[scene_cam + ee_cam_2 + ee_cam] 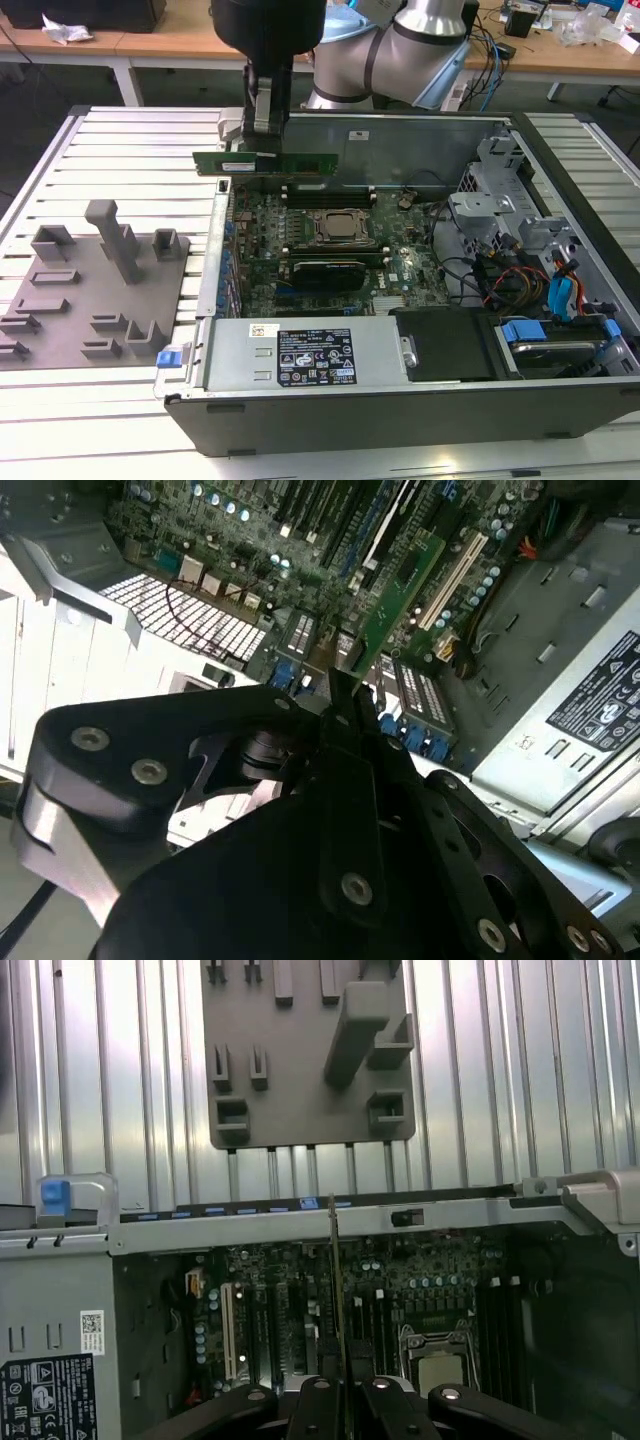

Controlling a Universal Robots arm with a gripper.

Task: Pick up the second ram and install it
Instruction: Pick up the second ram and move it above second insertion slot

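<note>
Here: gripper [268, 150] clamped on second ram [300, 163] — held level above open computer case [400, 400]; fingertips hidden behind stick.

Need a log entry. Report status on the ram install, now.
Gripper shut on the second ram. Stick held level above the open case, over the motherboard's far edge. Not seated. Case rim seen beneath its left end.

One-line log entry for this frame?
gripper: shut on ram stick | stick: level, above open computer case | not seated in slot
</note>
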